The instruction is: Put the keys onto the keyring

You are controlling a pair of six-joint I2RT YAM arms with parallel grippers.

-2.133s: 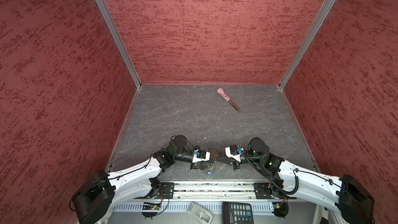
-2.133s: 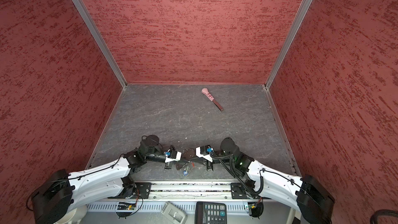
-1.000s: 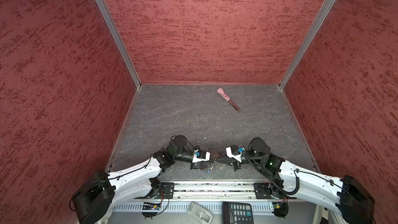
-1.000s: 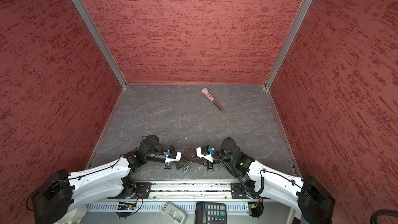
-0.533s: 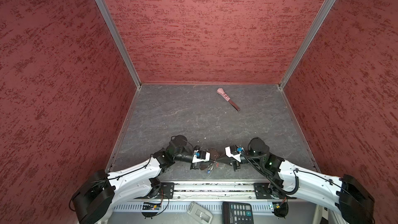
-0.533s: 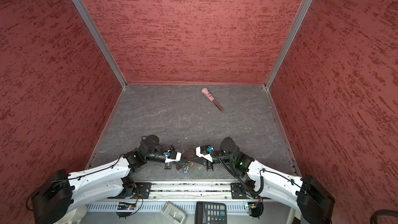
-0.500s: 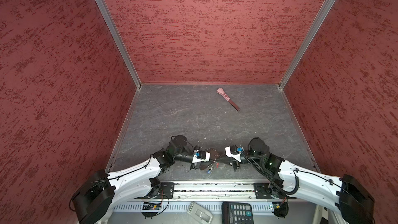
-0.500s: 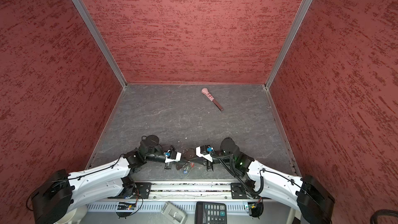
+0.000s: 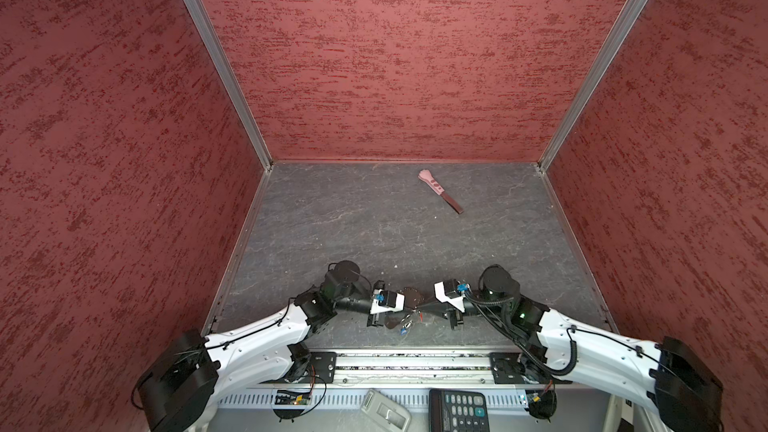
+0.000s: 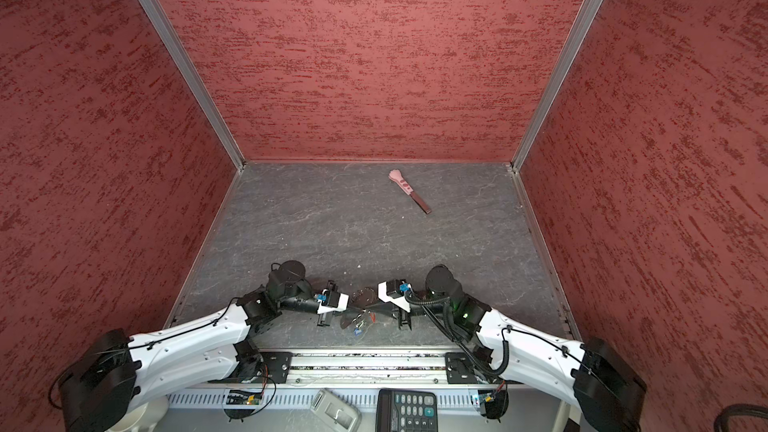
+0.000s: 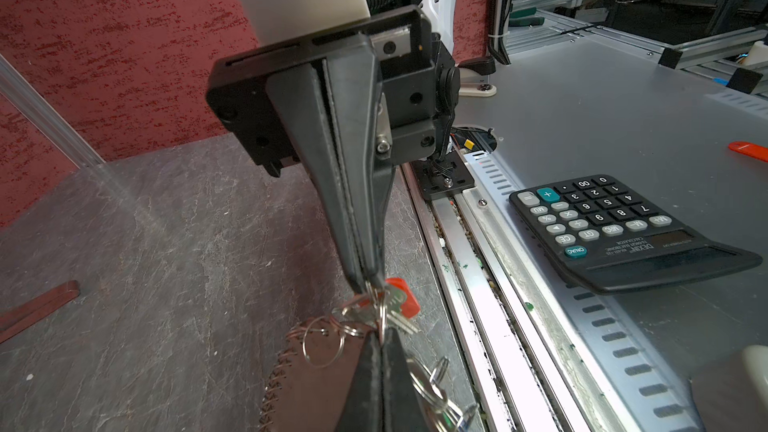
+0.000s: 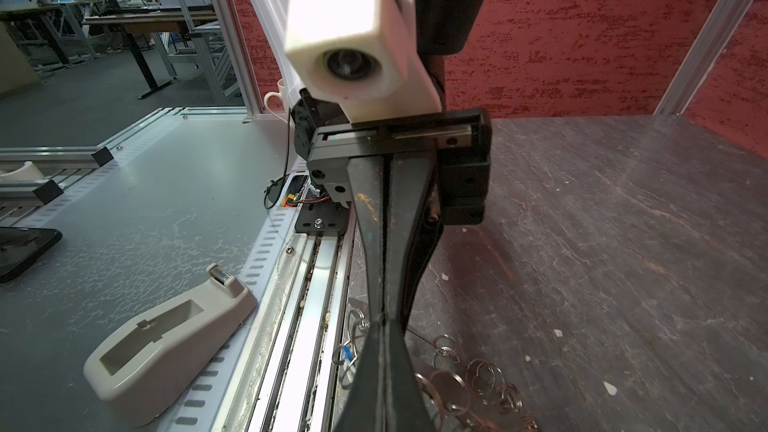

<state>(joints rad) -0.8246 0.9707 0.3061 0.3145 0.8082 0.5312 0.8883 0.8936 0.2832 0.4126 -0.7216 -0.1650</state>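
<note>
Both grippers meet tip to tip low over the grey table's front edge. My left gripper (image 9: 412,311) (image 11: 381,338) is shut, pinching a silver ring of the keyring, whose brown leather strap (image 11: 316,376) (image 9: 411,297) lies under it. My right gripper (image 9: 423,311) (image 12: 383,322) is shut too, and in the left wrist view its tips (image 11: 368,284) pinch at the head of the red-tagged key (image 11: 402,299) where it meets that ring. A blue-tagged key (image 12: 345,354) (image 9: 403,330) hangs on rings beside the fingers. More chained rings (image 12: 482,371) trail over the table.
A pink-handled tool (image 9: 438,191) lies far back on the table. Red walls close three sides. A metal rail (image 9: 415,361) runs just in front of the grippers, with a calculator (image 11: 615,222) and a beige tape dispenser (image 12: 166,338) beyond it.
</note>
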